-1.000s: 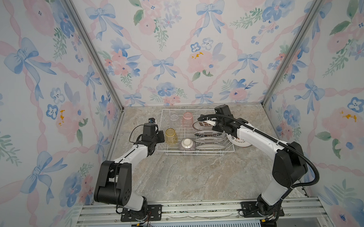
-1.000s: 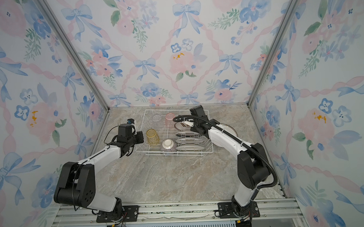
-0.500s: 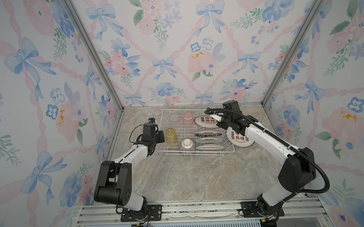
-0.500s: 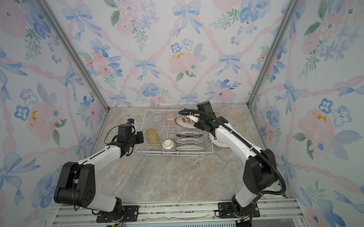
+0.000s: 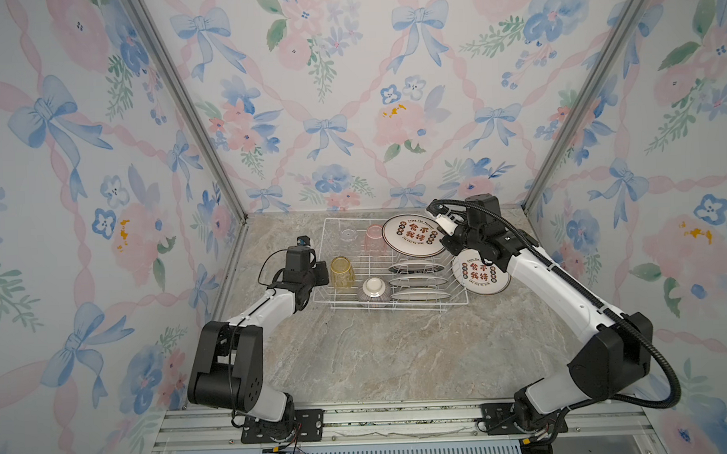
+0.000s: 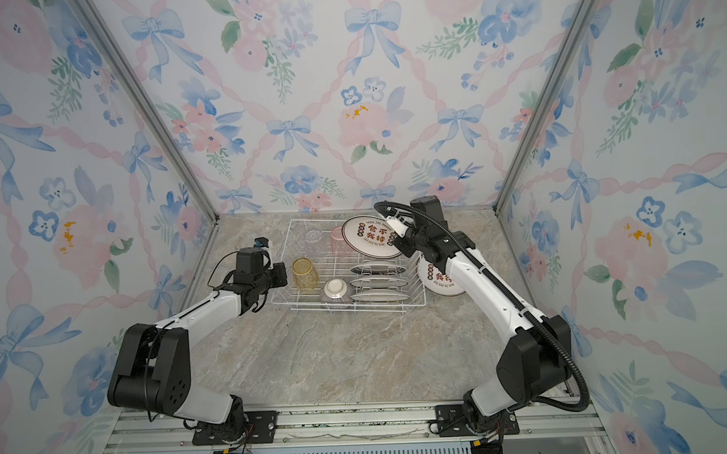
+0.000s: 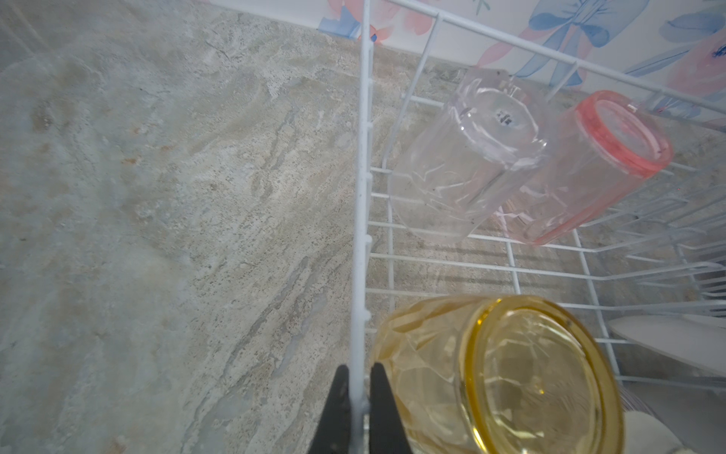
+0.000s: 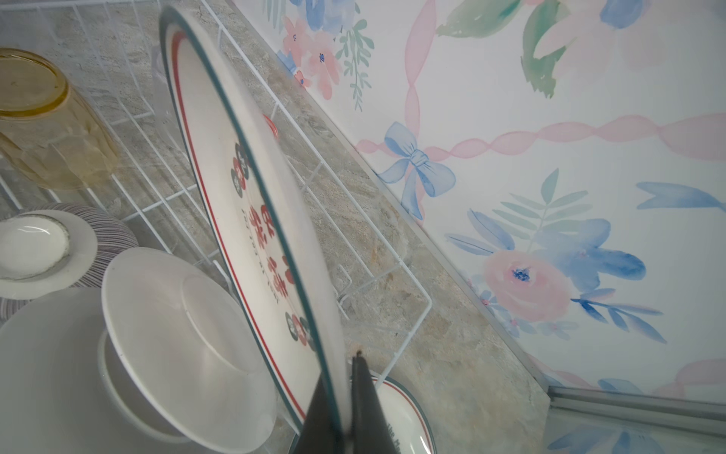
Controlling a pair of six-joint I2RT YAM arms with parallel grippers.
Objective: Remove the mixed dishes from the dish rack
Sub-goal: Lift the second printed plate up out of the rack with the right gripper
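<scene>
Three walls [image 5: 348,91] papered with blue bows and pink flowers close us in, with metal posts in the corners. The bench [image 5: 378,352] is grey-beige marbled stone, bare across its near half, and a metal rail runs along its front edge.

The dish rack [image 5: 423,305] sits at the far middle of the bench. The held plate [image 5: 414,236] is tilted at its far right corner, printed face toward us. We cannot tell whether its lower edge touches the wires. A second printed plate [image 5: 480,274] lies on the bench just beside the rack's right side, and the right arm covers part of it. Three more plates [image 5: 417,281] stand in the slots edge-on, so we cannot see any print.

The yellow tumbler [image 5: 341,271] stands base up by the left wall of the rack. The pink tumbler [image 5: 374,240] and the clear tumbler [image 5: 348,236] stand side by side at the back, the clear one faint in both top views. The striped bowl [image 5: 373,286] is upside down near the front.

The left hand [image 7: 359,397] is clamped on the rack's left rim wire. The right hand [image 8: 343,397] is closed on the rim of the held plate. Both wrist views cut off the fingers at the frame edge, and the yellow tumbler runs out of the left wrist view.
</scene>
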